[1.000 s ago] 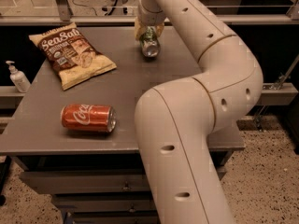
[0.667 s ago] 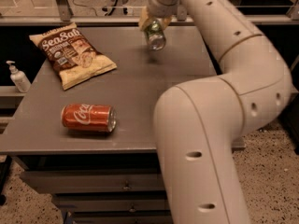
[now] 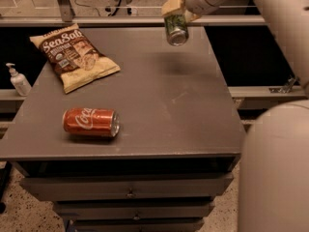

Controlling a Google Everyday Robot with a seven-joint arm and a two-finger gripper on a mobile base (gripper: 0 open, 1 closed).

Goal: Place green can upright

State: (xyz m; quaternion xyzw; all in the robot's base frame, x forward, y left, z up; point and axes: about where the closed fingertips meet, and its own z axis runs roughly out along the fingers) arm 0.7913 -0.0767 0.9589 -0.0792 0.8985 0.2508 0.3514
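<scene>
— Where is the green can?

— Up in the air over the far right part of the surface, clear of it. Its upper part is tucked into the tool. The lower part hangs free, nearly vertical with a slight tilt, and a silver end faces down and towards the near side.

— And the tool itself?

— Clenched on the green can. A pale finger shows at the can's right side, pressed against it. The tool sits at the far edge of the scene, at the end of the white arm that comes in from the right.

— Anything under the can?

— A faint dark patch on the surface, right below it.

— What else lies there?

— A red Coca-Cola can on its side, near left, with its silver end pointing right. It is well apart from the green can. Farther back on the left a chip bag lies flat, printed "Sea Salt" and turned at an angle.

— And off the surface?

— A small pump bottle stands upright on a lower ledge to the left. Drawers stack beneath the near edge, and a bulky section of the arm fills the near right corner.
</scene>
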